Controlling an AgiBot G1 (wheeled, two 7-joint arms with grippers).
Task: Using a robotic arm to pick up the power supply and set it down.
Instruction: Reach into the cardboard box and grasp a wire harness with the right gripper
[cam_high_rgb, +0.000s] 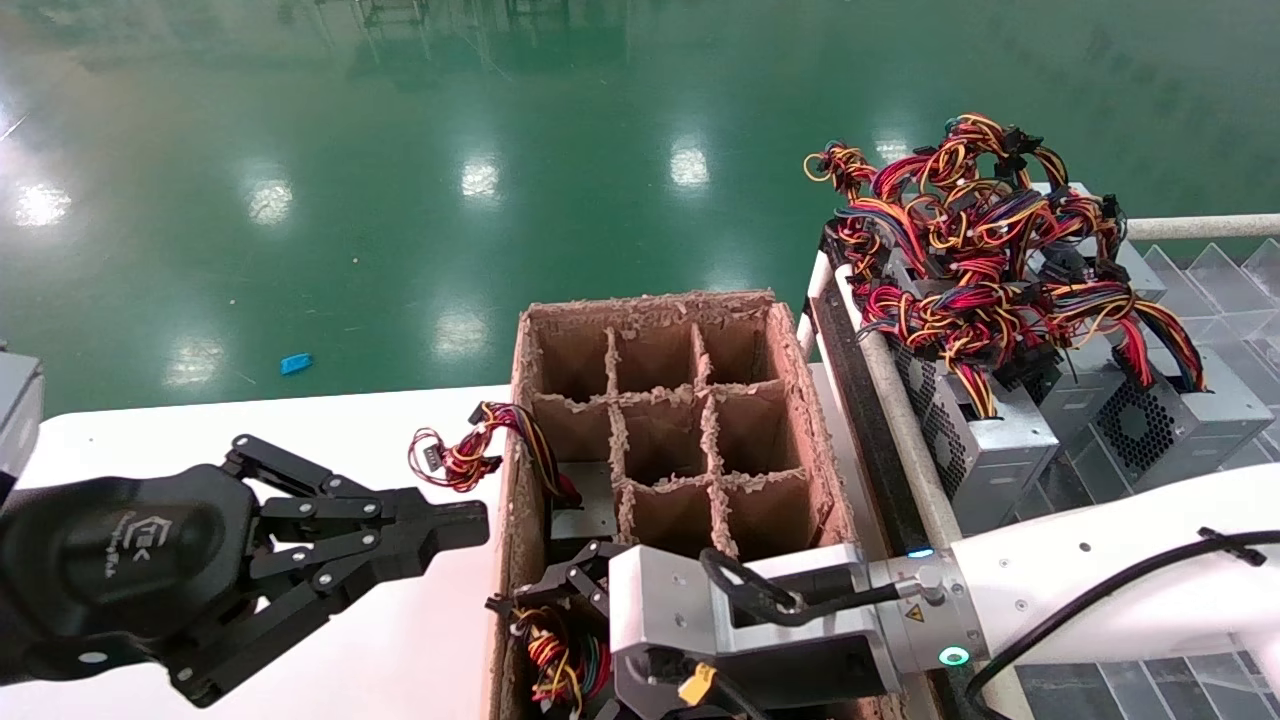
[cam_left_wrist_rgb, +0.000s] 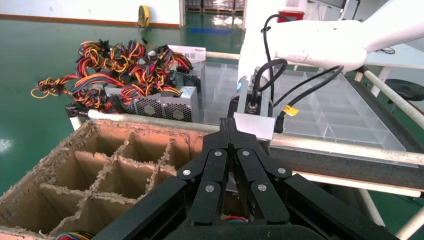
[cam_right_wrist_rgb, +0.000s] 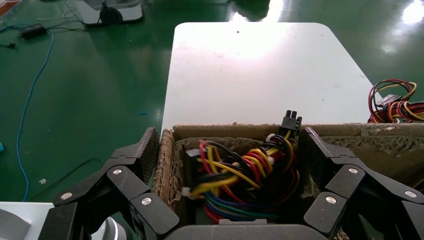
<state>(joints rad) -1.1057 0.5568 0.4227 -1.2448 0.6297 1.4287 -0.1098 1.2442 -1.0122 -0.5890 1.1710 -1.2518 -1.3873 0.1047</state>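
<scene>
Power supply wires, a bundle of red, yellow, black and blue (cam_right_wrist_rgb: 240, 185), fill the nearest corner cell of the brown cardboard divided carton (cam_high_rgb: 760, 400), directly under my right gripper (cam_right_wrist_rgb: 230, 155), whose fingers stand spread wide, one outside the carton wall. My left gripper (cam_high_rgb: 440, 530) hovers closed over the white surface (cam_high_rgb: 250, 420) beside the carton. Farther off, more silver-grey supplies (cam_high_rgb: 1000, 440) lie heaped.

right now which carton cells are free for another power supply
Free: the six cells in the carton's middle and right columns, plus the far left cell. Crowded: the middle left cell holds a power supply; the near left cell is wire-filled, with the right gripper open over it.
</scene>
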